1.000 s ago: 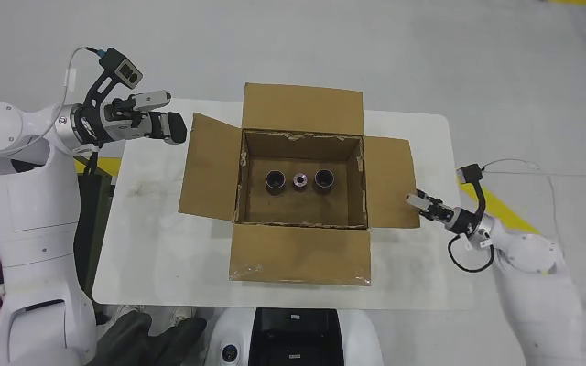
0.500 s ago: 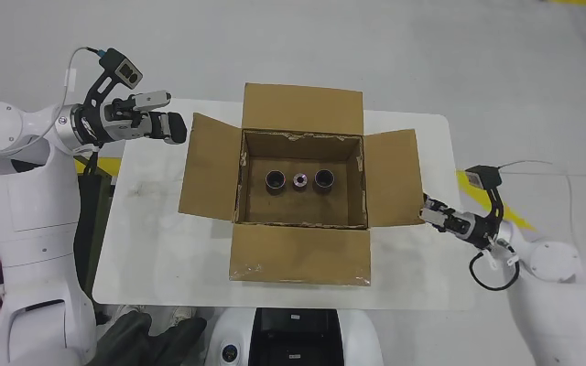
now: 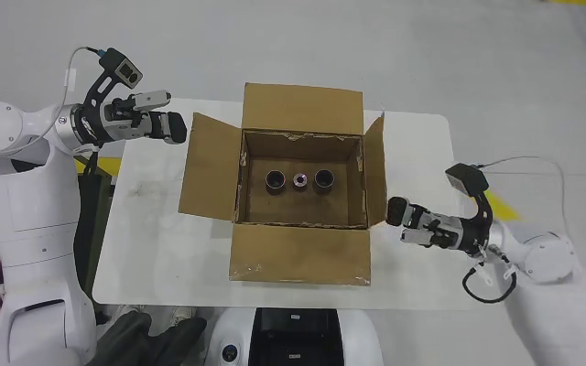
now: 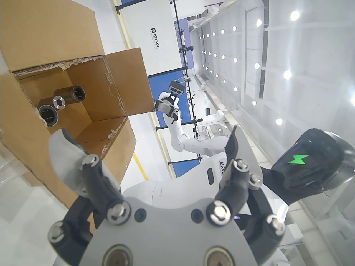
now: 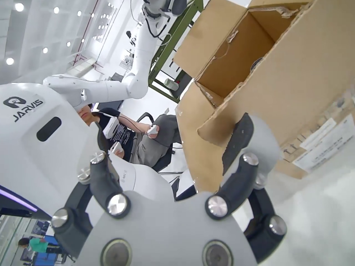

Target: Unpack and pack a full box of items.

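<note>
A brown cardboard box (image 3: 302, 215) stands open in the middle of the white table. Three short metal cylinders (image 3: 299, 180) lie in a row on its floor, and the left wrist view shows them too (image 4: 62, 100). The right flap (image 3: 374, 169) stands almost upright. My right gripper (image 3: 396, 212) is against that flap's outer side near the front corner, open, with one finger (image 5: 242, 131) at the cardboard edge (image 5: 277, 84). My left gripper (image 3: 176, 128) hovers open and holding nothing just outside the left flap (image 3: 209, 169), looking across the box (image 4: 111, 84).
The far flap (image 3: 302, 107), left flap and near flap (image 3: 300, 256) lie spread outward. Bare table (image 3: 151, 238) shows left of the box and a narrower strip (image 3: 426, 146) to its right. A green frame (image 3: 92, 166) stands off the table's left edge.
My right gripper rose and came in toward the box, pushing the right flap up; the flap has swung up from flat to nearly upright. The left arm has not moved.
</note>
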{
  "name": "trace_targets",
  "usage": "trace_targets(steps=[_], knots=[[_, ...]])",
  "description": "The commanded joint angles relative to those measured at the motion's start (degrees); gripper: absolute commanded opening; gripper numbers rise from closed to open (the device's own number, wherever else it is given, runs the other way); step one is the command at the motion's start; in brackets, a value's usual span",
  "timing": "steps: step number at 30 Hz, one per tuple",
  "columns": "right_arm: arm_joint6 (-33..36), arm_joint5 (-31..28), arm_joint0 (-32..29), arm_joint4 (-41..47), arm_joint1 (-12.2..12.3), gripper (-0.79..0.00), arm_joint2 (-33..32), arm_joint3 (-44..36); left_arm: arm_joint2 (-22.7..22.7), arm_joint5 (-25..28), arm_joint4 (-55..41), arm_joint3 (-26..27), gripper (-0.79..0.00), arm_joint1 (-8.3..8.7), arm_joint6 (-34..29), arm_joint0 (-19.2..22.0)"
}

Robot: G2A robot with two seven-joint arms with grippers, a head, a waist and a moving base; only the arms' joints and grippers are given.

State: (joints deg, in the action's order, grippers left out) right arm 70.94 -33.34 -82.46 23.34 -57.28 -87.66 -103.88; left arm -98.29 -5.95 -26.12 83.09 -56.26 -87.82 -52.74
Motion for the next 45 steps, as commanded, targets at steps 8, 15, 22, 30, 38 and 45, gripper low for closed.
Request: trace_targets(steps=[8, 15, 22, 30, 38, 45], knots=[[-0.40, 0.82, 5.61, -4.14, -0.32, 0.000, 8.12, 0.35, 0.00, 0.00, 0.00, 0.00, 0.000, 0.00, 0.00, 0.00], [-1.35, 2.32, 10.51, -7.95, -1.08, 0.000, 15.39, 1.58, 0.00, 0.00, 0.00, 0.00, 0.000, 0.00, 0.00, 0.00], [-5.83, 5.11, 15.47, -15.66, -1.98, 0.000, 20.91, 4.28, 0.00, 0.00, 0.00, 0.00, 0.000, 0.00, 0.00, 0.00], [-9.36, 7.13, 18.26, -20.02, -2.71, 0.000, 25.00, 6.69, 0.00, 0.00, 0.00, 0.00, 0.000, 0.00, 0.00, 0.00], [-10.55, 7.36, 19.34, -20.88, -2.89, 0.000, 26.37, 7.58, 0.00, 0.00, 0.00, 0.00, 0.000, 0.00, 0.00, 0.00], [-10.73, 2.55, 16.27, -16.34, -1.78, 0.000, 21.31, 5.69, 0.00, 0.00, 0.00, 0.00, 0.000, 0.00, 0.00, 0.00]])
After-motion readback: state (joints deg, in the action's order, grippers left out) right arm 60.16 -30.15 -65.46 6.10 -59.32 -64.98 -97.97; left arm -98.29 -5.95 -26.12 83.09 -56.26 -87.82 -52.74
